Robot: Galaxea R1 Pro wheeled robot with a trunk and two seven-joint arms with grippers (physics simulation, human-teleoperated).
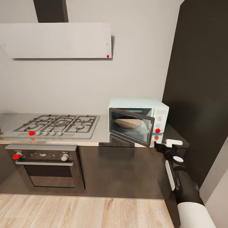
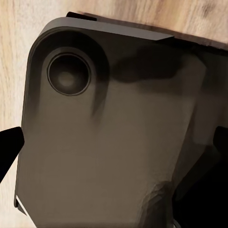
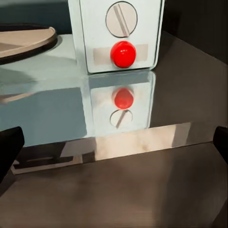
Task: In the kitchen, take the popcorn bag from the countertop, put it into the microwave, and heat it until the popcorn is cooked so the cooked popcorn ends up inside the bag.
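While the right gripper (image 1: 165, 146) hangs just off the worktop (image 1: 104, 134) edge, its jaws stand apart and empty, the dark fingertips (image 3: 8, 149) framing the microwave (image 1: 139, 118) panel straight ahead. Beyond the jaws sit the lower knob (image 3: 121, 19) and red indicator (image 3: 123, 53), mirrored in the glossy slab. To the jaws' left the door (image 1: 133, 126) swings half open over the turntable (image 1: 128, 123); no popcorn bag shows there or on the worktop, so I cannot tell where it is. The risk, I judge, is closing the door or turning a knob on an empty cavity, or catching the door edge with the arm. The left wrist camera faces a dark robot part above wood floor; I cannot tell those jaws' state. Further left lie a hob (image 1: 57, 125), oven (image 1: 46, 164), hood (image 1: 57, 40) and pale wall.
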